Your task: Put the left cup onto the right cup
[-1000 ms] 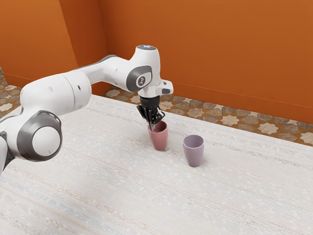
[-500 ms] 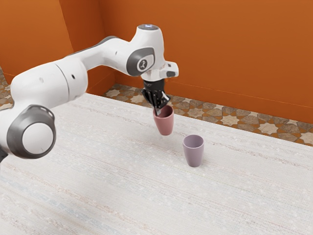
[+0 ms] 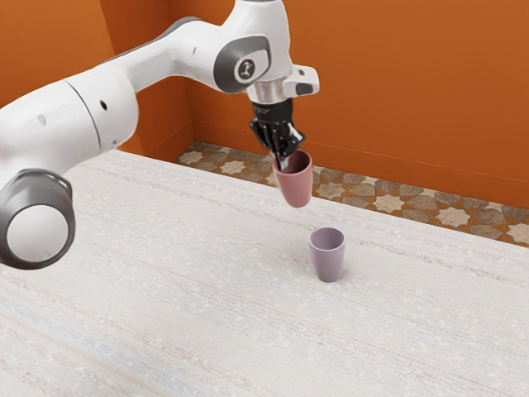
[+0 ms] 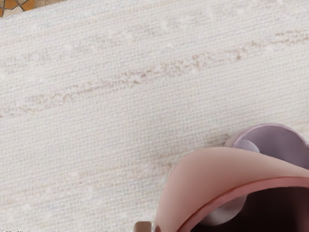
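Observation:
My gripper is shut on the rim of the pink cup, which hangs in the air, slightly tilted, well above the table. The mauve cup stands upright on the table, below the pink cup and a little toward the exterior view's right. In the wrist view the pink cup looms large just under my hand, and the mauve cup peeks out from behind it with its open mouth showing.
The pale woven table top stretches wide around the mauve cup. Orange walls and a patterned tile floor lie behind the table's far edge.
The pink cup has left the table. My gripper has carried it upward and toward the exterior view's right, closer to a spot above the mauve cup, which has stayed still.

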Robot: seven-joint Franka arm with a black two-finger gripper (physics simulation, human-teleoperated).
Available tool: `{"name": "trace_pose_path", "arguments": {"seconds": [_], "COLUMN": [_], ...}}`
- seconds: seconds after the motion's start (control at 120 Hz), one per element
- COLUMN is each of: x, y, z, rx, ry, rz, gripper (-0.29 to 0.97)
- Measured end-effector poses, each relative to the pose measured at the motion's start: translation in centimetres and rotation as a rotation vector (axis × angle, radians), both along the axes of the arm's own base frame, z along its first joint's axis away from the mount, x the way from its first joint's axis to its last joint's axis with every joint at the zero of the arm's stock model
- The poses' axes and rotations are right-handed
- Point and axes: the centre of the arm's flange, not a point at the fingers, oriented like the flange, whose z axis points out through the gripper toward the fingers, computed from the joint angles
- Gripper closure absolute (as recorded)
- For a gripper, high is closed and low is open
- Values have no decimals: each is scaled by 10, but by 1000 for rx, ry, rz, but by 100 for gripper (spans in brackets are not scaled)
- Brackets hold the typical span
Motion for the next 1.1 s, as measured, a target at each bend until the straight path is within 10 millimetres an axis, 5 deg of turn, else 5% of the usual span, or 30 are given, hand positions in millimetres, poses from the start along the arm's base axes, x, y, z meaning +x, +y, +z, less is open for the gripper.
{"name": "trace_pose_path", "arguments": {"seconds": [0.408, 0.7, 1.1], "x": [-25, -33, -21], "y": [-32, -59, -58], "z": [17, 8, -25], "rx": [-32, -15, 0], "ry": [55, 77, 105], "rz": [2, -19, 5], "gripper": [78, 78, 78]}}
